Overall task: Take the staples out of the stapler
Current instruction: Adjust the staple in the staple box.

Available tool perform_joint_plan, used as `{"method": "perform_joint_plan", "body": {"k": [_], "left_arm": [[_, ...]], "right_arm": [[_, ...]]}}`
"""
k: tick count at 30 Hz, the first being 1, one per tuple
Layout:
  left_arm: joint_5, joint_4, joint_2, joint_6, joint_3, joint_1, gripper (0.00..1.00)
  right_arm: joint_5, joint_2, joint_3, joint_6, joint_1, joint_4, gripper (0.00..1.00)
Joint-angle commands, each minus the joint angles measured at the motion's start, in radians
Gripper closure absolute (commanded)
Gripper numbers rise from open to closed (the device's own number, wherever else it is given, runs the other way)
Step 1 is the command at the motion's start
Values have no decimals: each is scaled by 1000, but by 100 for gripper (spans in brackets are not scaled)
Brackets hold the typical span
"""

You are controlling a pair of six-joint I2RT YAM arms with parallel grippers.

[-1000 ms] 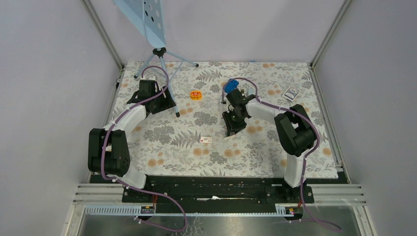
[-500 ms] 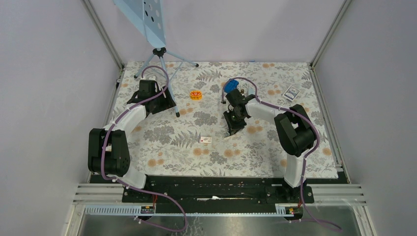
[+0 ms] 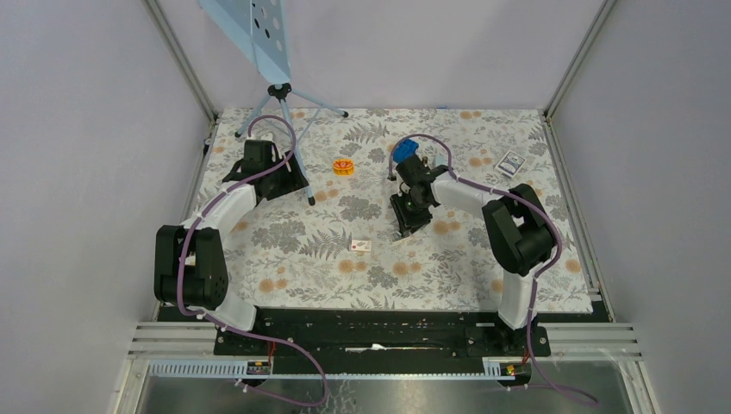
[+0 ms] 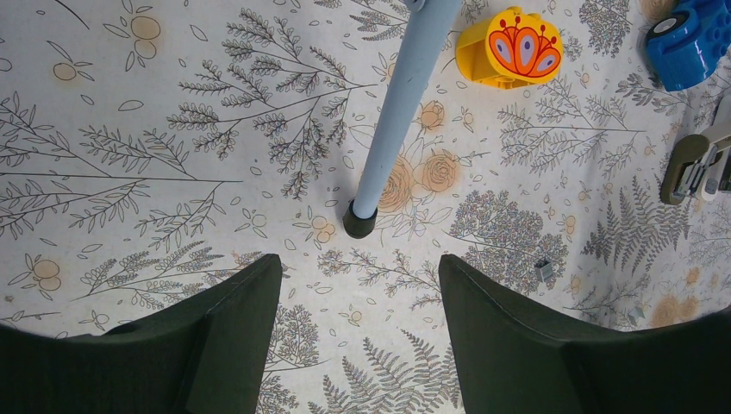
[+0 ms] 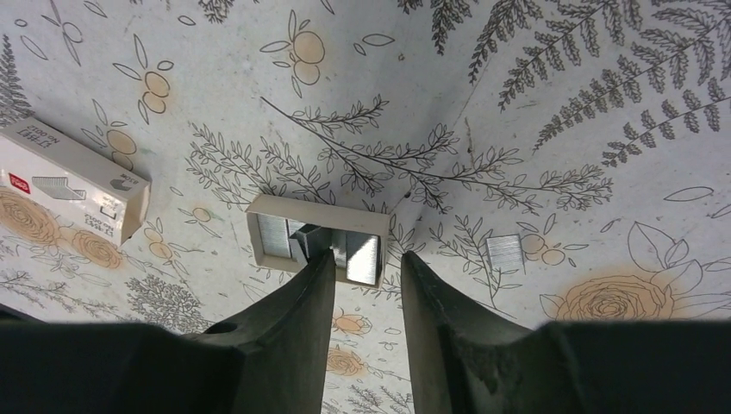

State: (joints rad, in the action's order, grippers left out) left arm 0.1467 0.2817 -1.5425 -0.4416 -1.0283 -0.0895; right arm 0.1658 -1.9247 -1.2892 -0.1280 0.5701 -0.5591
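Staples (image 5: 504, 253): short strip lies loose mid-tabletop, a short way from tray; tray looks to hold more. R pincer (image 5: 366, 256) barely shifted in last sec, part-open over tray, gripping nothing, so unload prob. unfinished. L pincer (image 4: 359, 260) open, idle far left.

1. Bright, even, diffuse light from above; soft shadows on the white floral-printed tablecloth (image 3: 345, 276).
2. Overhead view sharp throughout.
3. Wrist views bow at the edges; black two-finger right gripper (image 5: 365, 257) blurred at 6 o'clock.
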Motion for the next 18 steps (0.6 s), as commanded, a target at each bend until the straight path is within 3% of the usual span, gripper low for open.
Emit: {"method": "perform_joint_plan", "body": {"k": [1, 18], "left_arm": [[4, -42, -2, 8, -44, 8, 28], [4, -43, -1, 9, -44, 8, 28]], "right_arm": [[-13, 58, -40, -1, 13, -3, 58], [-28, 87, -45, -10, 14, 8, 57]]}}
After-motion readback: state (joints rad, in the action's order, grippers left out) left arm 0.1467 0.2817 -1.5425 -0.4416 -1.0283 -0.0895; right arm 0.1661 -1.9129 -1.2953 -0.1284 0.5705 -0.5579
